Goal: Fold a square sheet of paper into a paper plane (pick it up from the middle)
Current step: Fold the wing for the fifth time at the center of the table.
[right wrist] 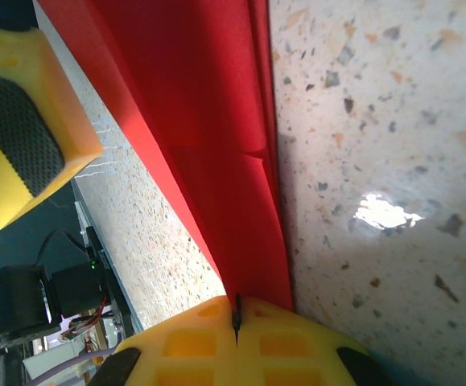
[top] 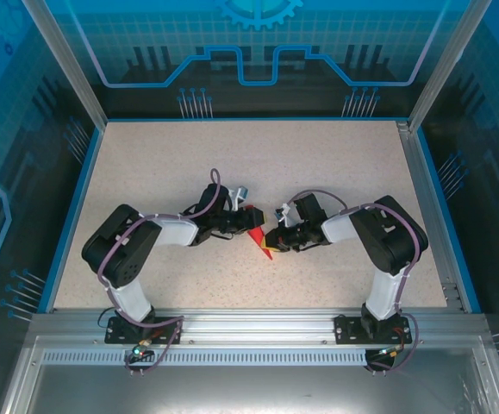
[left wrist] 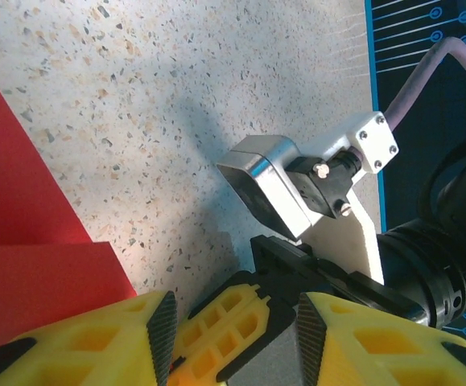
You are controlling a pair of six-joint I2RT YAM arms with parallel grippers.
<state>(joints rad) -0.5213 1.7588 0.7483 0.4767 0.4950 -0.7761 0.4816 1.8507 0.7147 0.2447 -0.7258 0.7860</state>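
Observation:
The red paper (top: 258, 235) is folded into a narrow pointed shape and hangs between the two grippers at mid-table, its tip pointing toward the near edge. My right gripper (right wrist: 237, 322) is shut on the paper (right wrist: 208, 121), which rises from the closed yellow fingers as a creased strip. My left gripper (left wrist: 233, 338) stands open just beside it, its pads apart with the right gripper's yellow finger (left wrist: 224, 322) showing in the gap. A red flap (left wrist: 23, 249) lies to the left of the left finger. The left gripper's finger (right wrist: 15, 137) sits close by the paper.
The speckled tabletop (top: 258, 155) lies open behind and around the arms, bounded by a blue rim (top: 68, 207) and glass walls. The right arm's silver wrist camera (left wrist: 269, 189) sits close in front of the left gripper. A metal rail (top: 258, 323) runs along the near edge.

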